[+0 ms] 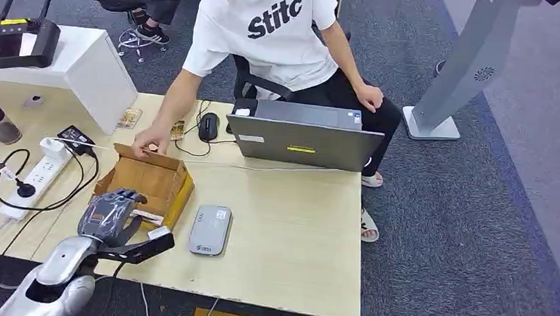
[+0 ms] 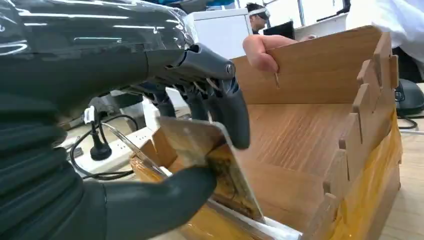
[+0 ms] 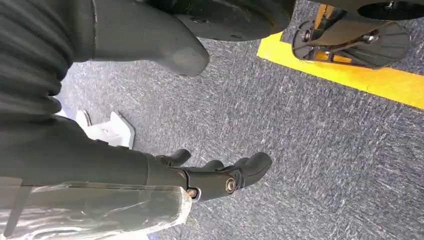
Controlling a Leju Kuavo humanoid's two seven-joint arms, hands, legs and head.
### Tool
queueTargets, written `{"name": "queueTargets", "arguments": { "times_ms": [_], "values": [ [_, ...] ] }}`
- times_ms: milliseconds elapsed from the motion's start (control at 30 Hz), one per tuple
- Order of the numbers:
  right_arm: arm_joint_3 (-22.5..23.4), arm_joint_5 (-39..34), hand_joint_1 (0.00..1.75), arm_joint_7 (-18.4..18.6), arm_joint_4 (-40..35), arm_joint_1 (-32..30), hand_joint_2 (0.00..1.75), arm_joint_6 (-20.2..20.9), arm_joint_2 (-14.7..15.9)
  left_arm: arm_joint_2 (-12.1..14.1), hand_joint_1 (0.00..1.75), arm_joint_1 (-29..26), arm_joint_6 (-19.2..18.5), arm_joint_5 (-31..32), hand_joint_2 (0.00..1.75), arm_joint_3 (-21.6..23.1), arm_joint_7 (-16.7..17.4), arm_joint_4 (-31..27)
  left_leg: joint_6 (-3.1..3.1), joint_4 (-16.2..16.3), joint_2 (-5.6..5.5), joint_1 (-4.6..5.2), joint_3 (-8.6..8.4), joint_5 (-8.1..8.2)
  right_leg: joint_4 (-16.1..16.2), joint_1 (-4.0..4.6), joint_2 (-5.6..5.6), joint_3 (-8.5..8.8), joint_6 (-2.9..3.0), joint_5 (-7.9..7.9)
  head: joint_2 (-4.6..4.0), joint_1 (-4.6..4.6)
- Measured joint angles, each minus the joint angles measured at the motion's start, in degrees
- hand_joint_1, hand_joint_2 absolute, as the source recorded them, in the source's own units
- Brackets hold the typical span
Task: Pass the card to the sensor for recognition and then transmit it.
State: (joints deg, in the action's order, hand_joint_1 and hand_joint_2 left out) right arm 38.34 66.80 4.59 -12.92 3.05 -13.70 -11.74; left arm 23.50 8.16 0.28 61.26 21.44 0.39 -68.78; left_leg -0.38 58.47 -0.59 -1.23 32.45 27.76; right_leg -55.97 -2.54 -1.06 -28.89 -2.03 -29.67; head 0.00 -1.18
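The card [image 2: 220, 170] is pinched between thumb and fingers of the left hand [image 2: 200, 150] at the cardboard box [image 1: 157, 178], presumably for lifting toward the grey sensor [image 1: 210, 230] just beside; the right hand [image 3: 220, 180] hangs with fingers loosely apart, holding nothing

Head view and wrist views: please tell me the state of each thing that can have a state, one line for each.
left hand: holds the card above the box
card: pinched, tilted
cardboard box: open, a person's hand on its far wall
right hand: empty, fingers loosely curled, hanging over the carpet
laptop: open
sensor: flat on the table, nothing on it
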Motion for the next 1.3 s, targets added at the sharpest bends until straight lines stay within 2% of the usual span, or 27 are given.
{"name": "queueTargets", "arguments": {
  "times_ms": [367,667,767,833,1000,1200,1300],
  "values": [
    [0.0,0.2,0.0,0.0,0.02,0.0,1.75,0.0,0.0,-0.04,1.47,0.01,-0.09,-0.57,1.75,0.0,-0.41,0.07,0.0,0.0,0.0,0.0,0.0,0.0,0.0,0.0,0.0,0.0,0.0,0.0,0.0,0.0],
    [0.0,0.22,0.0,0.0,0.02,0.0,1.75,0.04,0.0,-0.07,1.57,0.01,-0.02,-0.74,1.75,0.0,-0.57,0.07,0.0,0.0,0.0,0.0,0.0,0.0,0.0,0.0,0.0,0.0,0.0,0.0,0.0,0.0],
    [0.0,0.22,0.0,-0.02,0.02,0.0,1.75,0.02,0.0,-0.04,1.75,0.02,0.44,-0.3,1.75,0.0,-0.42,0.07,0.0,0.0,0.0,0.0,0.0,0.0,0.0,0.0,0.0,0.0,0.0,0.0,0.0,0.0],
    [0.0,0.22,0.0,-0.13,0.02,-0.02,1.75,-0.02,0.0,0.07,1.75,0.2,1.05,0.13,1.75,0.0,0.0,0.07,0.0,0.0,0.0,0.0,-0.01,0.0,0.0,0.0,0.0,-0.01,0.0,0.0,0.0,0.0],
    [0.02,0.04,0.0,-0.42,0.04,-0.06,1.75,-0.44,0.0,1.36,1.75,3.34,3.41,2.36,1.75,-0.07,1.33,-0.33,-0.05,0.0,-0.02,-0.04,-0.01,-0.04,-0.01,0.03,0.01,-0.01,0.02,0.01,0.0,0.02],
    [0.07,0.33,0.0,-0.74,0.2,-0.06,1.75,-0.9,0.0,3.21,1.75,9.28,2.49,3.19,1.75,-0.7,1.31,-0.63,-0.05,0.0,-0.02,-0.07,0.0,-0.08,-0.01,0.07,0.02,0.01,0.03,0.06,0.0,0.0],
    [0.09,0.48,0.0,-0.76,0.26,-0.04,1.75,-0.94,0.0,3.34,1.75,11.64,3.71,4.87,1.75,-0.76,1.44,-0.55,-0.05,0.0,-0.04,-0.07,0.0,-0.09,-0.01,0.07,0.02,0.02,0.03,0.06,0.0,0.0]
  ]
}}
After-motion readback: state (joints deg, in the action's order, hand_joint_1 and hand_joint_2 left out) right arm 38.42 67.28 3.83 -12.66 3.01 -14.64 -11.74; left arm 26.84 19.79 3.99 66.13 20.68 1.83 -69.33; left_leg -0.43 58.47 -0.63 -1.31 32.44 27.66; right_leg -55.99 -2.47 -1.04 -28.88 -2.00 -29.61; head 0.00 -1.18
